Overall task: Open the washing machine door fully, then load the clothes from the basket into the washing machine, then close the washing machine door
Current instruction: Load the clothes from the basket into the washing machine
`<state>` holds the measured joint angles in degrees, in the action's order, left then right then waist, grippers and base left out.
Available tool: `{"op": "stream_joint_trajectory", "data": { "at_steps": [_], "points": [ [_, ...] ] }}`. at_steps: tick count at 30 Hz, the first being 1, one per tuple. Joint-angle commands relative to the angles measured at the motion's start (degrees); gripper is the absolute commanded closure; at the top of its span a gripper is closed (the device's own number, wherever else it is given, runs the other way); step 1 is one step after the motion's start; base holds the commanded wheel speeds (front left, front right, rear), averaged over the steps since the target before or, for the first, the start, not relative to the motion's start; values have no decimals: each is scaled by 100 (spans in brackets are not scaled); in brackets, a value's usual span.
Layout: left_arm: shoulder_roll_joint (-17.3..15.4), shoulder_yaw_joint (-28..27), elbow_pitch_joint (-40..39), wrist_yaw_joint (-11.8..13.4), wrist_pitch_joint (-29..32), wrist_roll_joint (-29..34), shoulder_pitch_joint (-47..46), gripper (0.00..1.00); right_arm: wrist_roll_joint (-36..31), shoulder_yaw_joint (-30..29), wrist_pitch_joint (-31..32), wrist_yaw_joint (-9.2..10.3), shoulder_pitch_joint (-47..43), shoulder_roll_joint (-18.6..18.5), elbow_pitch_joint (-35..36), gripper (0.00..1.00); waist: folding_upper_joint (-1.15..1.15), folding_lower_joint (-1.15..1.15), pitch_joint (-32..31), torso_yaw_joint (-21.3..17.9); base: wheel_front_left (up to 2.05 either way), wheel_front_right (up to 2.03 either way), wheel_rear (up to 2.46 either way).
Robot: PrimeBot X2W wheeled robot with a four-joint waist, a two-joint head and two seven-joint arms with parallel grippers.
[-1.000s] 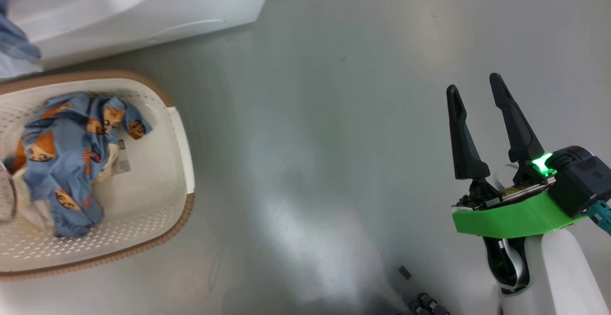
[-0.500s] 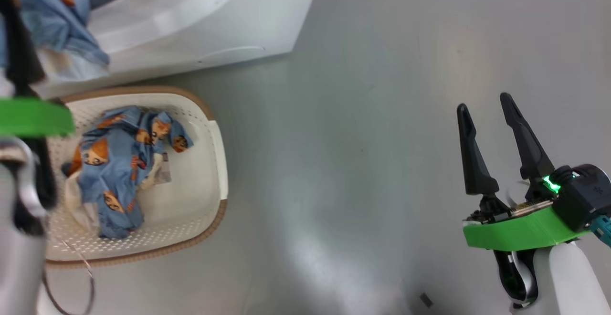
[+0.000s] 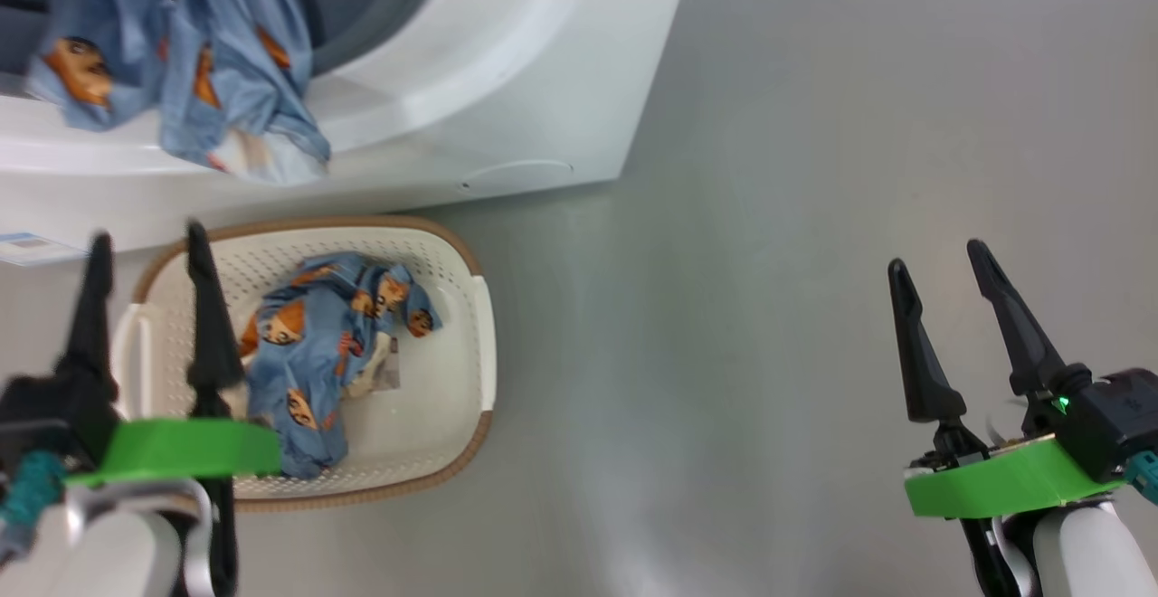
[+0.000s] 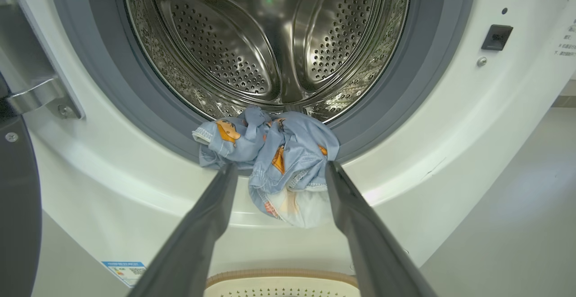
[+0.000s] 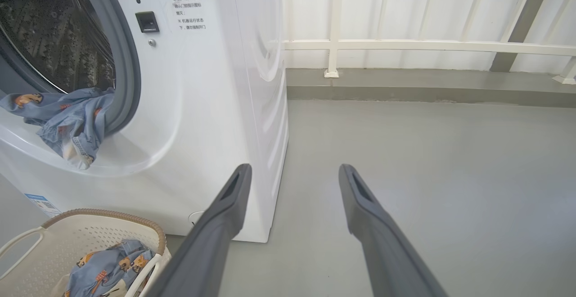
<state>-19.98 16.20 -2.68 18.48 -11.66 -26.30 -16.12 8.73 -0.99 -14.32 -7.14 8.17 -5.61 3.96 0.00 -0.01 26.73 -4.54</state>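
L hand (image 3: 147,237) jaws wide, holding nothing, above near-left part of basket (image 3: 479,344). Basket sits on floor (image 3: 814,217) just in front of washing machine (image 3: 543,81). R hand (image 3: 936,255) also wide, nothing in it, well off to the right above floor. One blue garment (image 4: 279,153) hangs over gasket (image 4: 382,108), half out of drum (image 4: 270,40). Other clothes (image 3: 317,353) bunched in basket. Door (image 4: 15,207) open, at left.
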Motion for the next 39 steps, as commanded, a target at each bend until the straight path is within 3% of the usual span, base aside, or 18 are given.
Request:
{"op": "stream_joint_trajectory", "data": {
  "at_steps": [1,15,39],
  "points": [
    [-169,-135,-195,24,-19,29,160,0,-86,74,-68,-35,-165,-83,92,0,0,1,-331,260,0,0,0],
    [135,229,184,-120,-99,-188,807,0,-153,16,-68,-35,-615,-119,-107,0,0,1,-1043,501,0,0,0],
    [110,345,290,-133,-40,-323,1103,0,-155,-9,-68,-35,-913,151,-35,0,0,1,-1470,378,0,0,0]
  ]
}}
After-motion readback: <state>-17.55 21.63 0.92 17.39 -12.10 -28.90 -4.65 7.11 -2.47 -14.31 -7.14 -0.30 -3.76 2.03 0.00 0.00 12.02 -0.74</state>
